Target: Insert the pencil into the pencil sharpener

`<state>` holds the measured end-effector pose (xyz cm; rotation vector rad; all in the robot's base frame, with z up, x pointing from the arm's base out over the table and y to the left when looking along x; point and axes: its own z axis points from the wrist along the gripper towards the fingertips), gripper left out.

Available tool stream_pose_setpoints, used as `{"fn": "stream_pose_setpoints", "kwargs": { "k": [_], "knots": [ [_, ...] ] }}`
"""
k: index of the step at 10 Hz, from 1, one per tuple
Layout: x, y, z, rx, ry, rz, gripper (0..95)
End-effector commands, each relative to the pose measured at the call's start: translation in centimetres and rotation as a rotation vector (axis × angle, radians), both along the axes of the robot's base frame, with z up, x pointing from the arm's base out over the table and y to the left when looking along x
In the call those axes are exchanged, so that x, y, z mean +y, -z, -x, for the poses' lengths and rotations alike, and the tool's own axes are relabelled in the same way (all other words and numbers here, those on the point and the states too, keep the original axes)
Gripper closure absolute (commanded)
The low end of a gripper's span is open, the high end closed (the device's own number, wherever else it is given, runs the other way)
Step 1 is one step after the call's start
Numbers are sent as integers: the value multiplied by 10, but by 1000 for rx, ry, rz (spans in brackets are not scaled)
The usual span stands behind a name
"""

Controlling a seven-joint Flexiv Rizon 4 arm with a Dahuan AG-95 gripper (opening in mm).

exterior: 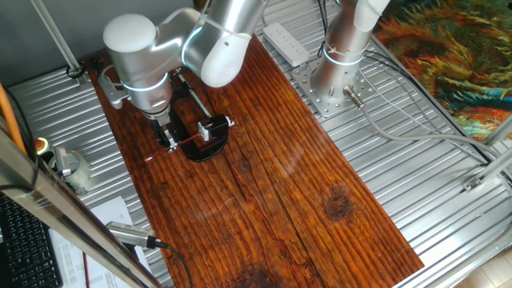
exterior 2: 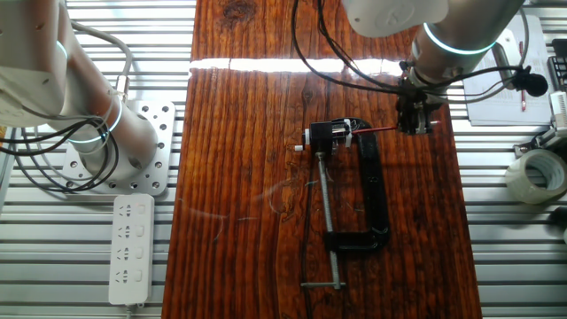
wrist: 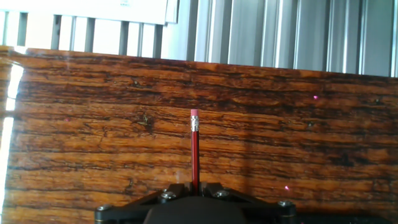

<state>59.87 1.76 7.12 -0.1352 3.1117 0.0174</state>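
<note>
The gripper point(exterior 2: 415, 124) is shut on the thin red pencil point(exterior 2: 376, 131) and holds it level just above the wooden board. The pencil points left toward the pencil sharpener point(exterior 2: 330, 135), a small black block with a pale top at one end of the black C-shaped clamp frame point(exterior 2: 377, 190). Its tip reaches the sharpener's side; I cannot tell whether it is inside. In one fixed view the gripper point(exterior: 169, 142) stands left of the sharpener point(exterior: 213, 128) with the pencil point(exterior: 190, 140) between them. In the hand view the pencil point(wrist: 194, 152) runs up from the gripper point(wrist: 194, 188), eraser end farthest.
The clamp's long screw rod point(exterior 2: 328, 213) lies on the wooden board point(exterior 2: 248, 177). A second arm's base point(exterior 2: 115, 146) and a power strip point(exterior 2: 130, 248) are to the left. A tape roll point(exterior 2: 534, 175) is at the right. A grey pen-like tool with cable point(exterior: 132, 234) lies near the board's edge.
</note>
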Motion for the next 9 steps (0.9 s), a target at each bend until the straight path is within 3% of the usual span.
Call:
{"fn": "stream_pose_setpoints", "kwargs": {
  "k": [1, 9],
  "knots": [
    [0, -2, 2, 1, -1, 0, 950],
    [-2, 0, 8, 3, 2, -3, 950]
  ]
}}
